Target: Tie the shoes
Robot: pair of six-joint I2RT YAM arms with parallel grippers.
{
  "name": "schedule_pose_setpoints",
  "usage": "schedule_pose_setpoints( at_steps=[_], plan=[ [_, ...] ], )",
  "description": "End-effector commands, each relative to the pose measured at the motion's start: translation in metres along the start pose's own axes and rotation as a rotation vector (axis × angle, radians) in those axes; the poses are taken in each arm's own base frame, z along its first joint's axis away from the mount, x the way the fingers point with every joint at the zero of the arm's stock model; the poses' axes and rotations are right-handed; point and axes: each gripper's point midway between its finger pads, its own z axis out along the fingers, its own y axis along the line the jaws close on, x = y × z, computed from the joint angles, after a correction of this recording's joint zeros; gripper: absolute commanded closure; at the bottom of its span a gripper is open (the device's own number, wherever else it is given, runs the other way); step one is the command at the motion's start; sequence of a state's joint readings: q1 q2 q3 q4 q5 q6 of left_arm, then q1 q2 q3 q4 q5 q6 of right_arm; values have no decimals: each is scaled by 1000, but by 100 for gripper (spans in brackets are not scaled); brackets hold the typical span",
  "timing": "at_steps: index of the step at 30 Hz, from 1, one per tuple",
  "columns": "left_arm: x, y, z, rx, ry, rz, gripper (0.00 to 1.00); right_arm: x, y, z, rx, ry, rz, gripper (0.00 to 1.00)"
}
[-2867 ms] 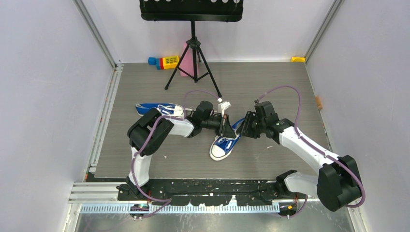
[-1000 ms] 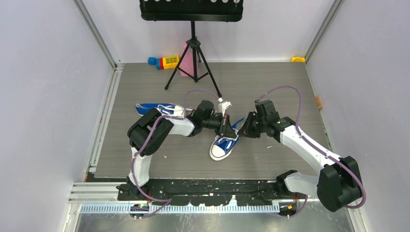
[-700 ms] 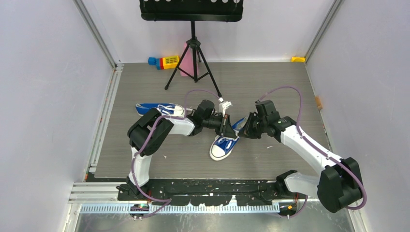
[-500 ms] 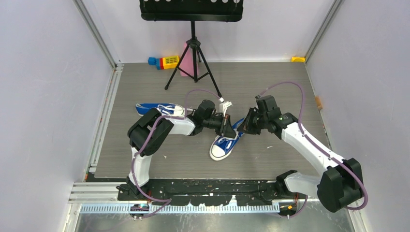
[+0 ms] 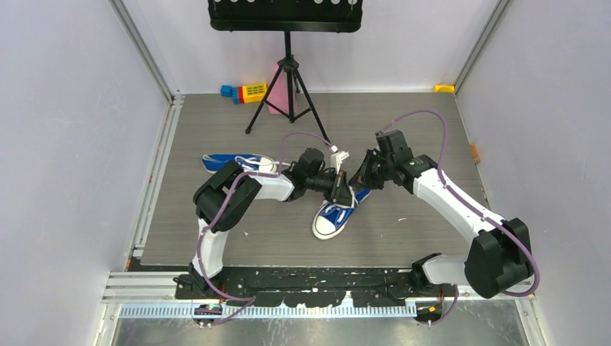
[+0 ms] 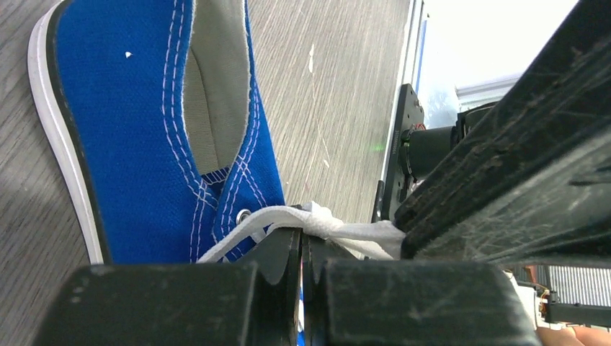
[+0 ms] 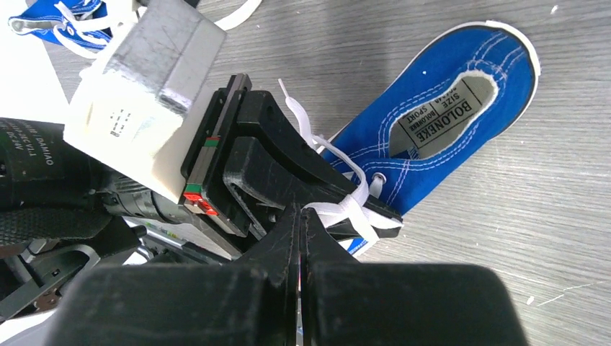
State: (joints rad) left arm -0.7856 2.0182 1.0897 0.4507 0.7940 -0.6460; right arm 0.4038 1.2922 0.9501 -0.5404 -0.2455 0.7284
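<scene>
One blue shoe (image 5: 333, 218) lies mid-mat, its white toe toward me; it also shows in the left wrist view (image 6: 166, 130) and the right wrist view (image 7: 439, 122). The other shoe (image 5: 234, 161) lies to the left, partly behind my left arm. My left gripper (image 5: 345, 189) (image 6: 302, 241) is shut, with a knotted white lace (image 6: 339, 227) drawn over its tips. My right gripper (image 5: 358, 180) (image 7: 300, 214) is shut on the same lace (image 7: 346, 213), tip to tip with the left one above the shoe's eyelets.
A black tripod stand (image 5: 288, 86) rises at the back centre, with coloured toy blocks (image 5: 245, 92) and a pink object (image 5: 276, 94) beside it. A yellow piece (image 5: 444, 89) sits in the far right corner. Metal rails border the mat.
My right gripper has risen and moved slightly back, closing up against the left gripper over the shoe. The left gripper shifted slightly right. The shoes have not moved.
</scene>
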Motion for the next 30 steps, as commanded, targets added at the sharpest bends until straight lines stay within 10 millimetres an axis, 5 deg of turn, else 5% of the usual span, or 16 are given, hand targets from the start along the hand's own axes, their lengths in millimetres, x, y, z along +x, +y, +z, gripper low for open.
schedule_pose_setpoints(
  at_steps=[1, 16, 30],
  plan=[
    [-7, -8, 6, 39, -4, 21, 100, -23, 24, -5, -86, -79, -21, 100],
    [-9, 0, 8, 108, -25, -107, 100, -24, 24, 7, -192, -98, 50, 100],
    [-9, 5, 6, 114, -19, -126, 100, -19, -20, -18, -113, -184, 67, 56]
  ],
)
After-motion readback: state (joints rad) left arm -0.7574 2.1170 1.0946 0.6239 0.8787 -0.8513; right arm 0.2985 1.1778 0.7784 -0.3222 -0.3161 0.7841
